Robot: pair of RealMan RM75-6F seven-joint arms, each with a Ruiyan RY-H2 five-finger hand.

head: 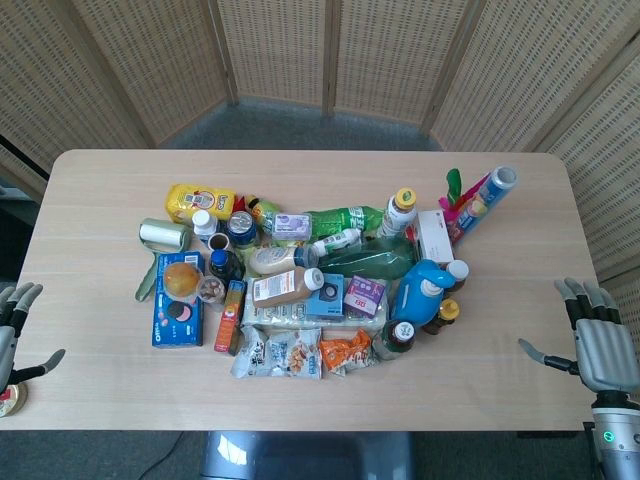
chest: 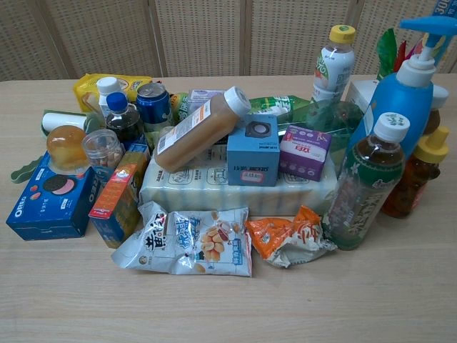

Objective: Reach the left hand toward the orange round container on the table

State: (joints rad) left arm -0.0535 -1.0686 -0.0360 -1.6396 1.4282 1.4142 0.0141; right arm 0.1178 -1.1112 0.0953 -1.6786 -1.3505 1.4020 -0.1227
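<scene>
The orange round container (head: 181, 279) rests on top of a blue Oreo box (head: 177, 312) at the left side of the pile; in the chest view the container (chest: 67, 148) sits on the same box (chest: 51, 199). My left hand (head: 14, 328) hovers at the table's left edge, fingers spread, holding nothing, well to the left of the container. My right hand (head: 598, 340) is at the right edge, fingers spread and empty. Neither hand shows in the chest view.
A dense pile of groceries fills the table's middle: a yellow bag (head: 199, 202), green bottles (head: 345, 220), a blue pump bottle (head: 423, 290), snack packets (head: 280, 352), an orange box (head: 230, 316), a clear jar (head: 211, 289) beside the container. Bare wood (head: 90, 300) lies between my left hand and the pile.
</scene>
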